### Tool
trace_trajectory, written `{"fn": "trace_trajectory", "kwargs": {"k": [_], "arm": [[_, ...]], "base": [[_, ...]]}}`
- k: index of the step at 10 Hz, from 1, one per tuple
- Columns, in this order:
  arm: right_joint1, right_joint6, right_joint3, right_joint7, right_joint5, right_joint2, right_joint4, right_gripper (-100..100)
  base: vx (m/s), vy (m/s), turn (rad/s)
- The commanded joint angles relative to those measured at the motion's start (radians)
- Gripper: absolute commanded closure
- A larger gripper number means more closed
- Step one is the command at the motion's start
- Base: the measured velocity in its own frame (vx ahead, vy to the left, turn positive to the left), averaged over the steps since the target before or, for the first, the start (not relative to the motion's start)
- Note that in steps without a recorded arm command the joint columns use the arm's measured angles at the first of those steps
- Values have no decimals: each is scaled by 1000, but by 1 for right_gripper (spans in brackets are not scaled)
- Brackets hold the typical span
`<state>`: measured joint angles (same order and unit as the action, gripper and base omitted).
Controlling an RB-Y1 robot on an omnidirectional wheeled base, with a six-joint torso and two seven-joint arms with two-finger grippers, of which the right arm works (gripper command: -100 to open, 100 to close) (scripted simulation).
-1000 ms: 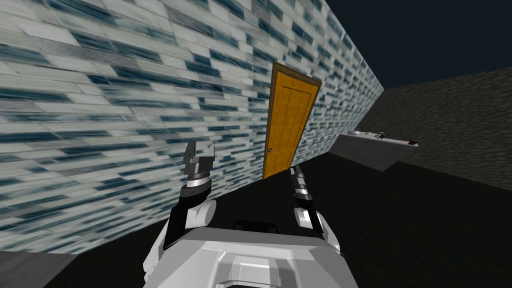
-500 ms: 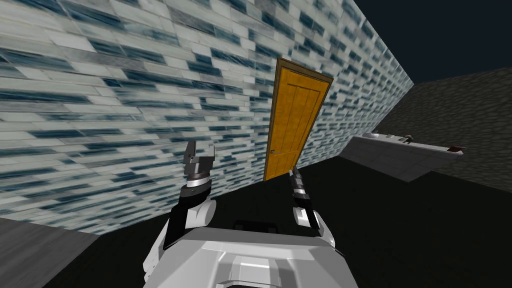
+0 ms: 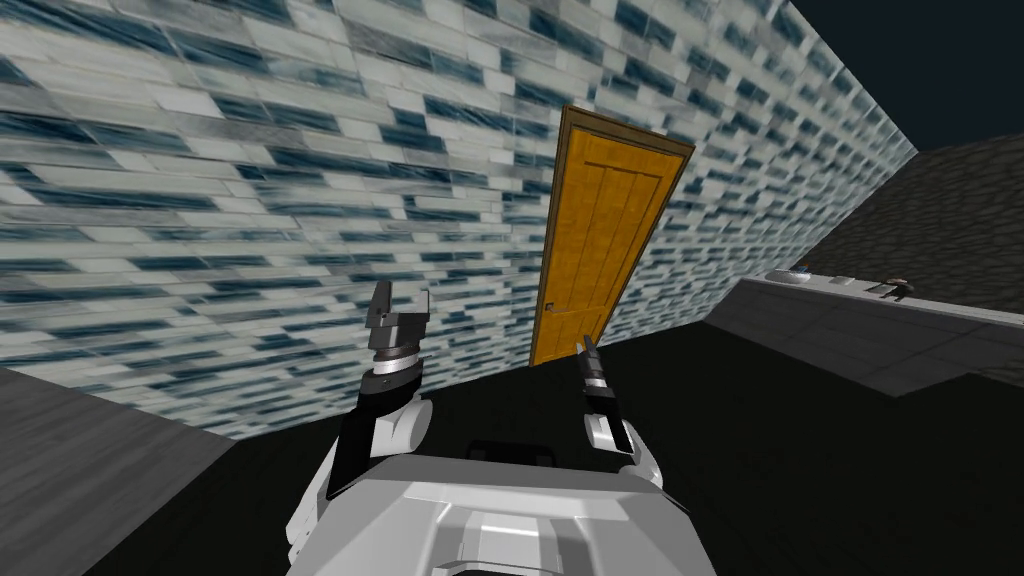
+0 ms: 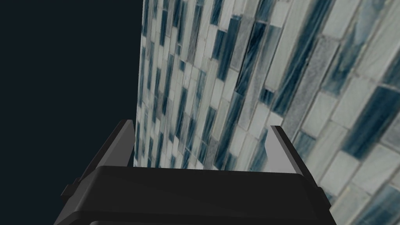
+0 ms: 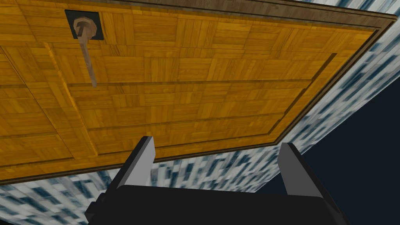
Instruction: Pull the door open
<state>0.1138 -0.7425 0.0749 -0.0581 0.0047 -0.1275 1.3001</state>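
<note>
1. Door (image 3: 600,250): orange-brown wood w/ panel grooves, in a dark brown frame, set in the blue-and-white tiled wall (image 3: 250,200). It lies flush w/ the frame, i.e. closed. In head view it is ahead of me, slightly to the R, past both arms.
2. Handle (image 5: 86,50): brownish lever on a round base, mounted on a small dark square plate. It sits near one long edge of the door, about mid-height, seen small in head view (image 3: 549,307).
3. R tool (image 5: 218,144): fingers spread wide, nothing between them. It points at the door's upper panel, apart from the wood. The handle lies off its line, well beyond one finger and to the side. In head view R tool (image 3: 586,346) shows just under the door's bottom edge.
4. L tool (image 3: 398,305): held up to the L of the door, facing the tiled wall. Wrist view (image 4: 203,133) shows fingers wide apart, holding nothing.
5. Floor (image 3: 800,470): dark, nearly black.
6. Grey table (image 3: 870,330) stands far R along a dark wall, w/ a few small items on top, too small to tell.
7. Black area above the wall's top edge, upper R.
</note>
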Motion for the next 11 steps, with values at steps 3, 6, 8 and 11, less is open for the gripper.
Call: {"fn": "trace_trajectory", "kwargs": {"k": [3, 6, 8, 11], "arm": [[-29, -11, 5, -7, -6, -7, -76, -100], [-63, -23, 9, -13, -11, -12, -160, -100], [-85, -31, 12, -17, -15, -15, -215, -100], [-117, -43, 16, -22, -20, -19, -295, -100]], "base": [[38, -72, 98], [52, -87, 147], [48, -95, 141], [48, -106, 135]]}}
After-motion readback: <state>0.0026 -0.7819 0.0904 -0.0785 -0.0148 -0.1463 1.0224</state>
